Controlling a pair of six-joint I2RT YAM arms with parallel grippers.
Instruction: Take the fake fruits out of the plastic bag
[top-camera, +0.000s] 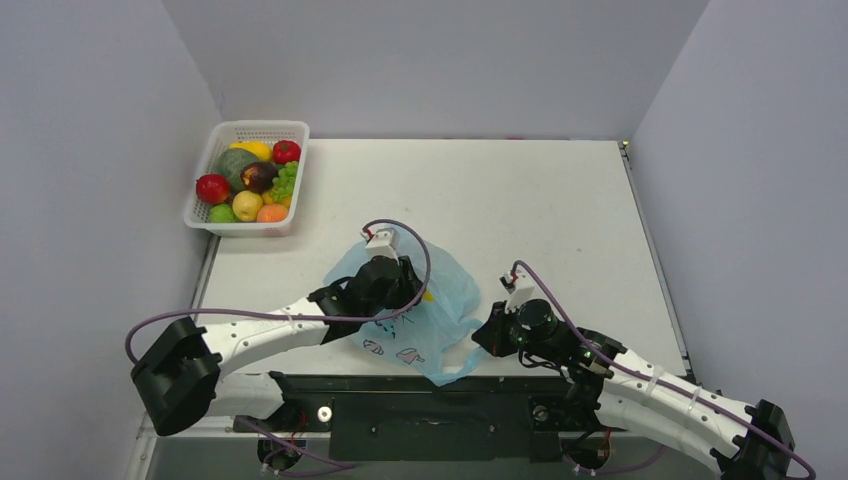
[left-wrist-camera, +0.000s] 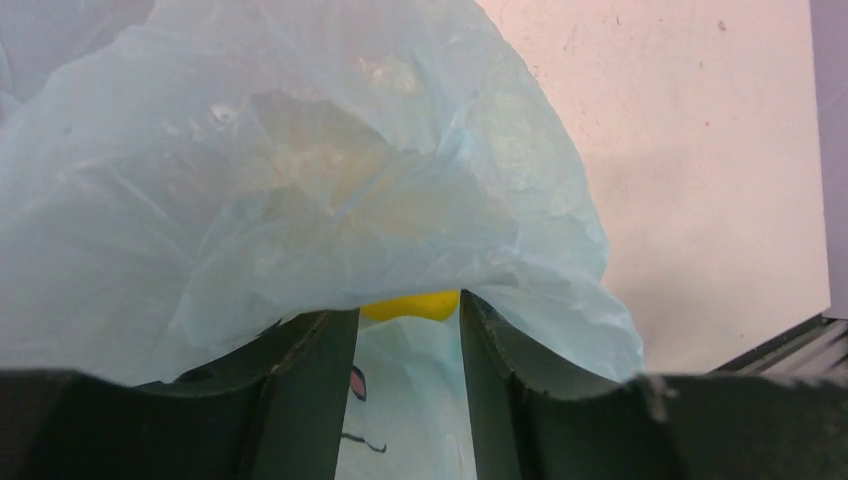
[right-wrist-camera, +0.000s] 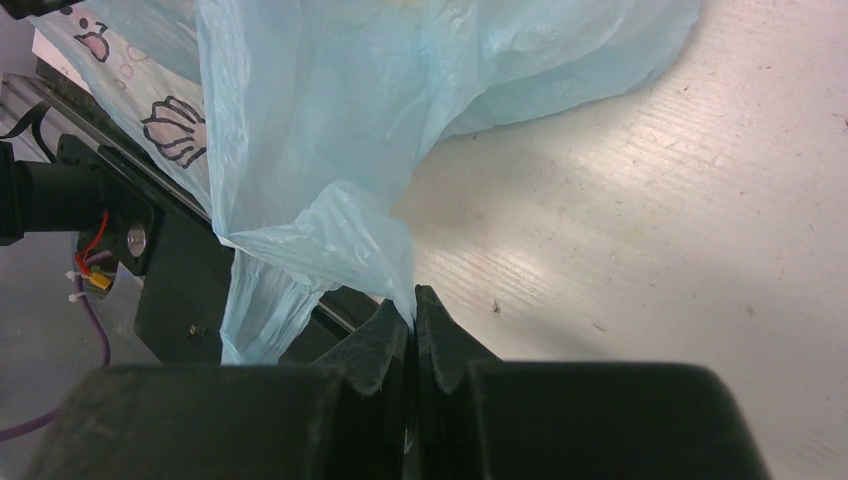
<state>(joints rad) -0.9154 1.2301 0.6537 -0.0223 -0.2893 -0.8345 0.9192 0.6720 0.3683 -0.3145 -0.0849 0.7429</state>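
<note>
Tool status, left first: left tool (left-wrist-camera: 408, 325) is inside the mouth of the bag (left-wrist-camera: 300, 180), jaws partway apart, film draped over both fingers (left-wrist-camera: 310, 400). Yellow fruit (left-wrist-camera: 410, 305) sits right at the tips and fills the gap between them. We can't tell whether the pads bear on it or just flank it, because film hides the contact.

Right tool (right-wrist-camera: 412, 312) is closed tight, pinching a fold of the bag's edge on the near side, well above the surface (right-wrist-camera: 650, 200). We read it as the anchor: it pins the bag so the other tool can pull.

From above, the bag lies crumpled at the near middle of the surface, one corner hanging over the black rail (top-camera: 420, 400) at the near edge. Left tool is on top of it, right tool just beside its right corner. A sliver of yellow shows at the opening next to the left tool.

Basket (top-camera: 240, 228) stands at the far left corner, well apart from the bag, with a heap of fruits (top-camera: 250, 180) in it. We can't say whether any came from the bag.

Progress, our judgement: extraction is in hand but not finished. Yellow fruit is not yet clear of the film. We can't see whether more fruit sits deeper, since the film is only half see-through. To do: draw the yellow one out, set it down, then check the bag for the rest.
</note>
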